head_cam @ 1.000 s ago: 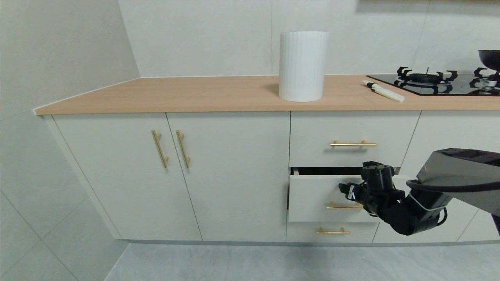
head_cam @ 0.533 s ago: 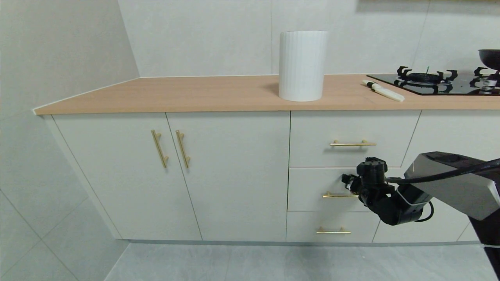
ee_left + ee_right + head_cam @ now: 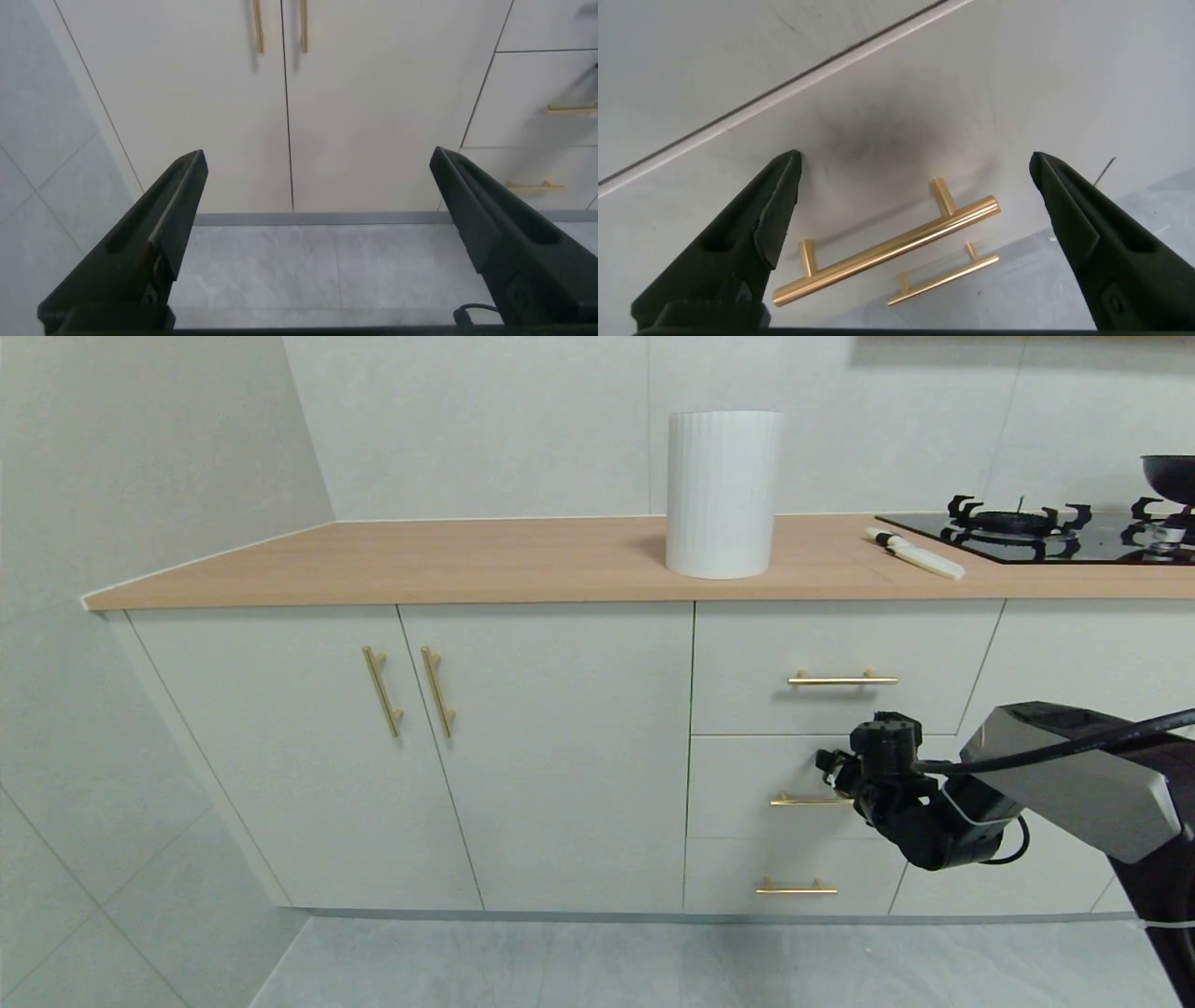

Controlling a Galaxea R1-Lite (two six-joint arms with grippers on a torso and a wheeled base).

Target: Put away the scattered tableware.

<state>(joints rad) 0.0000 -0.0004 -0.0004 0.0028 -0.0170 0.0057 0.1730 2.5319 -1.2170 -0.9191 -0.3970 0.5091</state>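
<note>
1. Drawer front first: the middle drawer (image 3: 747, 784), at the lower right of the head view, stood pulled out a second ago. It now sits flush between the drawers above and below it, as it already did half a second ago.
2. The right fingers (image 3: 831, 773) were lower down against the open front. They now sit slightly higher, at the right end of the drawer's handle (image 3: 808, 800).
3. Those fingers are spread wide and grip nothing. In the right wrist view the round brass bar lies in the gap between two dark, wedge-shaped fingers and touches neither. Whether the fingertips touch the drawer front I cannot tell.
4. The left fingers (image 3: 159, 233) are also spread far apart and hold nothing. They are matte black and tapered, and they hang over grey floor tiles (image 3: 308, 271) in front of the cabinet doors (image 3: 374, 103).
5. The utensil (image 3: 915, 553) has not shifted. It is long, slim and cream-coloured, and it lies flat and slanted on the table (image 3: 467, 560) at the upper right of the frame, just left of the hob (image 3: 1102, 549).
6. The table top is smooth with a light wood grain. The cabinet fronts below it are plain, matte off-white, with thin brass bar handles.
7. A tall white cylinder (image 3: 724, 493) with fine vertical ribs stands upright on the table at upper centre, well apart from the utensil.
8. The hob is glossy black glass with black pronged pan supports. A dark round pan (image 3: 1172, 476) sits on it at the right edge.
</note>
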